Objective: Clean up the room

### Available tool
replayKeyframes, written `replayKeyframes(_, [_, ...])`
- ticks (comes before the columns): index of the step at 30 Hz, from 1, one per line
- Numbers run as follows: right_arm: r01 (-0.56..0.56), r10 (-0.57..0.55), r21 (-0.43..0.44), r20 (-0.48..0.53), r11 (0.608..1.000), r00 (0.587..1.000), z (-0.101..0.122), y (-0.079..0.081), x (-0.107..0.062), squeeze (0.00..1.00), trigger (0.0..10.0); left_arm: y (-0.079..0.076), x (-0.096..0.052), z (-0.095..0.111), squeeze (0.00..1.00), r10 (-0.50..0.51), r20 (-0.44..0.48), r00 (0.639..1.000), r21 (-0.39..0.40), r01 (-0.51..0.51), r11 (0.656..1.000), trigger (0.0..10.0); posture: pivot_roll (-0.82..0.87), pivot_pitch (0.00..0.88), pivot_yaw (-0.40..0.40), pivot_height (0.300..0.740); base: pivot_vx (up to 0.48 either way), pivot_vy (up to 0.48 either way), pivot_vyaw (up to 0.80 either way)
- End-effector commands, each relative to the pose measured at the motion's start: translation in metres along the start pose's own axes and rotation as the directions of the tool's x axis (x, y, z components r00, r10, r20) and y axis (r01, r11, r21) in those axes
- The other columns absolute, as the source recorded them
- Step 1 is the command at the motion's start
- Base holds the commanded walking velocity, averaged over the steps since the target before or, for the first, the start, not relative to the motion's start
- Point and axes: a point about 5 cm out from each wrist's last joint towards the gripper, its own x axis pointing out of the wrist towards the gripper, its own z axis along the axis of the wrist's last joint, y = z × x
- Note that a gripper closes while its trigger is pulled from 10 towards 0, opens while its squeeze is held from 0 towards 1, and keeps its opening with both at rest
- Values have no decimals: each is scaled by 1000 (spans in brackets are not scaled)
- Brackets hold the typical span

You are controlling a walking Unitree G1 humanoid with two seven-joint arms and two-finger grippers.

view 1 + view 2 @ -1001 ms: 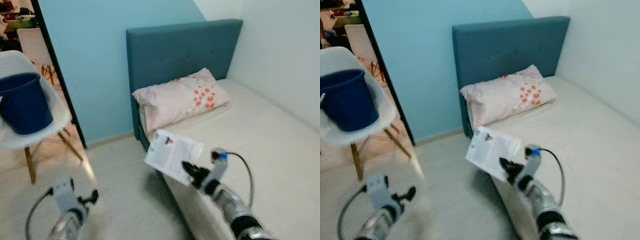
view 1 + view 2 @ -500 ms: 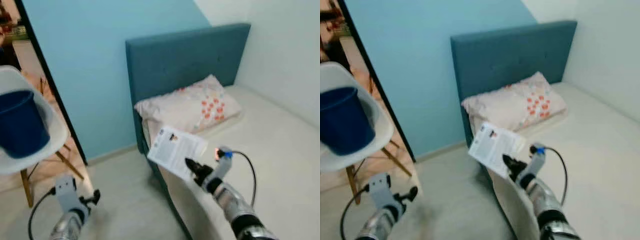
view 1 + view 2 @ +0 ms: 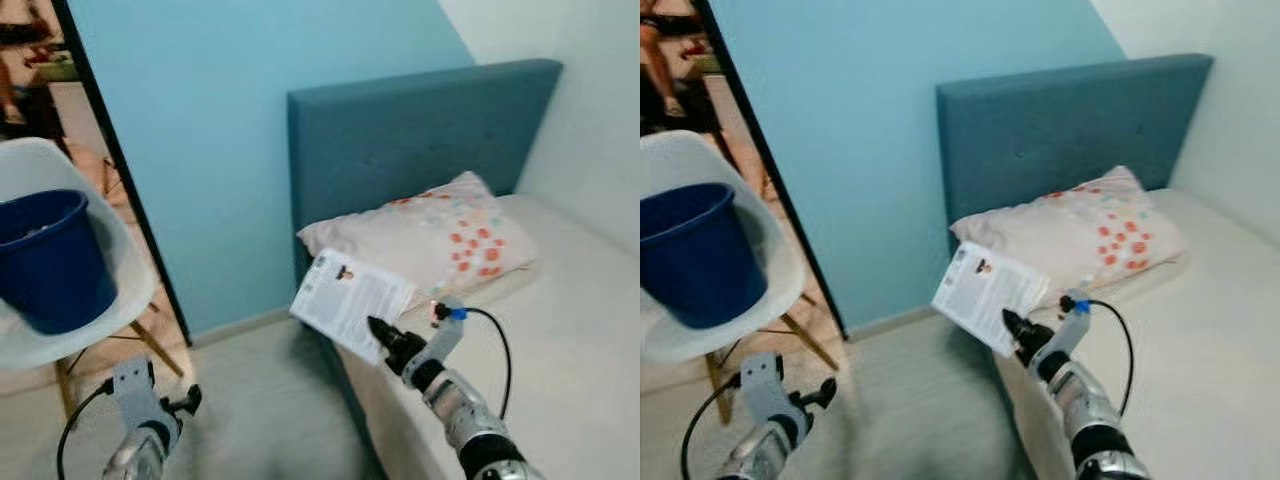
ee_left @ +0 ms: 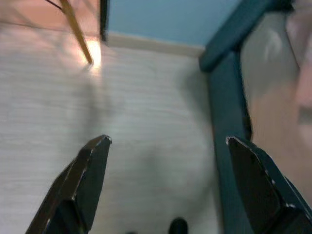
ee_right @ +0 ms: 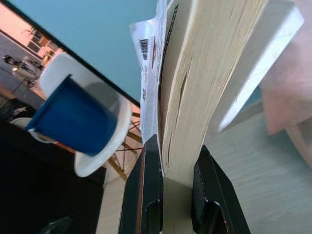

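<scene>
My right gripper (image 3: 383, 336) is shut on a white paperback book (image 3: 350, 301), held up over the near corner of the bed (image 3: 560, 340). The right wrist view looks along the book's page edge (image 5: 204, 73), clamped between the two black fingers (image 5: 148, 195). My left gripper (image 4: 168, 146) hangs low at the left above the pale wooden floor (image 4: 122, 122), with its fingers wide apart and nothing between them. A dark blue bucket (image 3: 50, 260) sits on a white chair (image 3: 120, 290) at the left.
The teal headboard (image 3: 420, 140) stands against the light blue wall, with a pink spotted pillow (image 3: 430, 240) below it. A dark door frame (image 3: 120, 170) opens to another room at the left. A person (image 3: 665, 35) stands far off behind the chair.
The whole view has swung to the left, so the bed and pillow now sit further right. The book stays clamped in my right gripper. My left arm hangs as before.
</scene>
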Motion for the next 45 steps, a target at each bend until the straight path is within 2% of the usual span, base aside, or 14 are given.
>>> replayKeyframes(1, [-12,12,-4,31,1000,999,5,5,5,0,10000,1,-2,-6,0,-9,-24,1000,12,9,1000,10000,-62,0,-24,740,0,0,0])
replayKeyframes(3, [-9,9,-3,30,1000,999,5,5,5,0,10000,0,-2,-7,0,-11,-29,1000,18,12,1000,10000,-62,0,-24,740,0,0,0])
replayKeyframes(4, [11,-12,9,63,1000,998,9,3,4,0,10000,0,-3,-9,0,-12,-45,999,47,14,999,10000,-58,0,-21,740,0,-465,0])
replayKeyframes(7, [54,-57,37,94,998,994,13,-2,2,0,10000,1,-3,-10,0,1,-45,999,50,2,999,10000,-55,0,-23,740,0,-461,0])
replayKeyframes(10, [116,-120,44,105,992,987,15,-10,-2,0,10000,2,-3,-10,0,-3,-47,999,31,5,1000,10000,-53,0,-23,740,0,0,0])
replayKeyframes(12, [201,-210,82,124,976,970,19,-20,-7,0,10000,4,-5,-12,0,1,-52,999,35,1,999,10000,-52,0,-23,740,0,0,0])
replayKeyframes(19, [249,-261,99,131,963,956,22,-28,-11,0,10000,9,-6,-12,0,15,-54,998,33,-13,999,10000,-59,0,-13,740,0,0,-72])
replayKeyframes(23, [292,-309,127,139,948,941,23,-34,-15,0,10000,11,-7,-12,0,22,-60,998,43,-20,999,10000,-61,0,-11,740,0,0,-734])
replayKeyframes(28, [315,-338,165,135,935,932,21,-37,-17,0,10000,11,-6,-11,0,25,-56,998,51,-22,998,10000,-61,0,-10,740,0,0,0])
replayKeyframes(33, [351,-397,277,135,895,908,19,-43,-21,0,10000,17,-5,2,0,48,5,999,65,-48,997,10000,-66,0,-13,740,0,0,0])
replayKeyframes(36, [344,-403,348,113,872,908,16,-45,-22,0,10000,22,-4,14,0,72,52,996,99,-77,992,10000,-67,0,-13,735,0,0,0])
replayKeyframes(41, [320,-369,355,75,878,927,12,-42,-19,0,10000,26,-2,27,0,91,99,991,87,-100,991,10000,-68,0,-19,725,0,0,0])
replayKeyframes(43, [310,-354,362,59,879,933,12,-41,-18,0,10000,25,1,45,0,90,165,982,49,-99,994,10000,-67,0,-26,715,0,0,0])
replayKeyframes(45, [310,-354,362,59,879,933,12,-41,-18,0,10000,25,1,45,0,90,165,982,49,-99,994,10000,-67,0,-26,715,0,0,0])
